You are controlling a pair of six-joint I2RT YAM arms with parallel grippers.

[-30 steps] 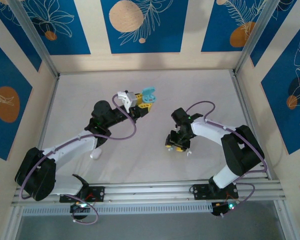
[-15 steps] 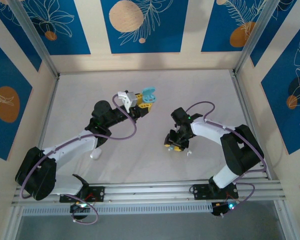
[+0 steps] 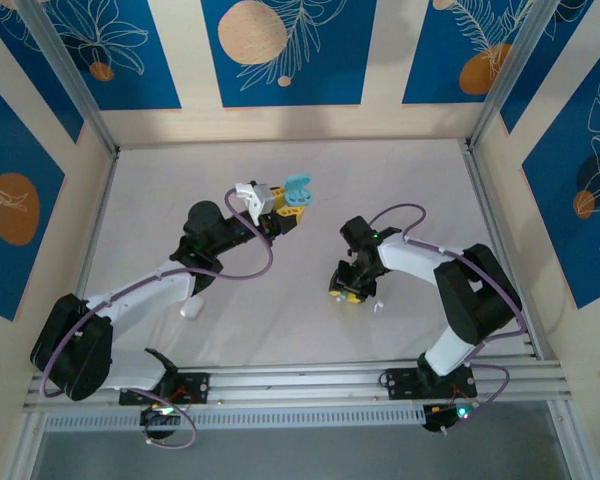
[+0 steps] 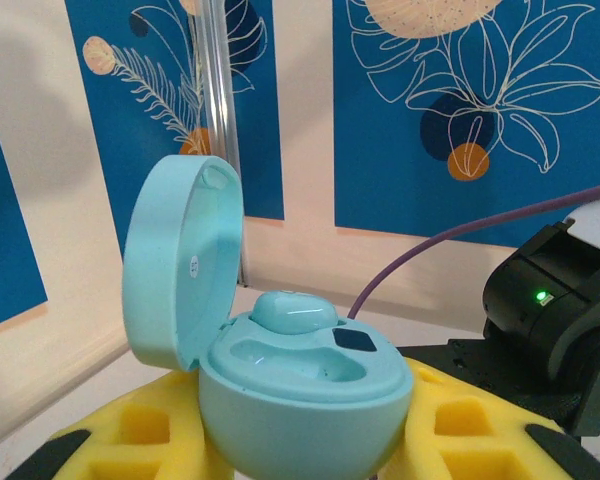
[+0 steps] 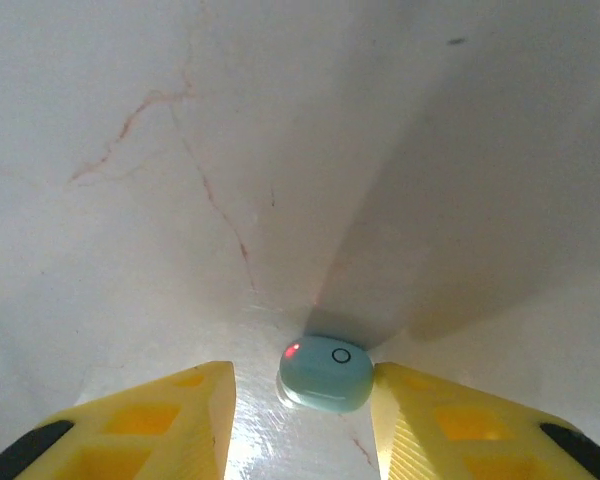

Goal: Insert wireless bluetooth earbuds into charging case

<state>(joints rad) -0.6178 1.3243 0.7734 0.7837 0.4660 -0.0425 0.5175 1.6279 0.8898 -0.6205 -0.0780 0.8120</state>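
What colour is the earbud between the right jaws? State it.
The earbud is light blue; right wrist view.

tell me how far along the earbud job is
Done: the charging case is open in the left gripper, with one earbud seated inside. In hand: the right gripper straddles a second light blue earbud on the table, jaws not yet pinching it. Left: grip it, carry it over, seat it in the free slot.
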